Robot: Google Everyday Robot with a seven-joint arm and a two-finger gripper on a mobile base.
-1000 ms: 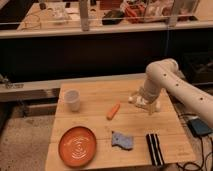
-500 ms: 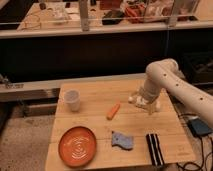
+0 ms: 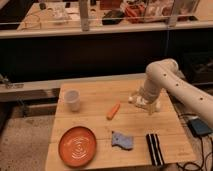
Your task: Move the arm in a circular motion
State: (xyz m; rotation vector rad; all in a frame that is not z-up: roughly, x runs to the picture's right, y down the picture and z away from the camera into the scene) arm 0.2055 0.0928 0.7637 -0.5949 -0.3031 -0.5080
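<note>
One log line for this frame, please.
arm: reaches in from right, elbow up | gripper: low over table, right of carrot | other: cup, orange plate, blue cloth, striped block

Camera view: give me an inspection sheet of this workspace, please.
Surface: wooden table, holding loose items.
Job's things: arm reaches in from the right, elbow bent above the table's far right part.
Clutter: white cup, orange carrot-like piece, orange plate, blue cloth, striped black-and-white item.
Gripper: gripper low over the table, right of the carrot-like piece.
Cables: dark cable near a dark box, right of the table.
Surroundings: cluttered counter behind.
</note>
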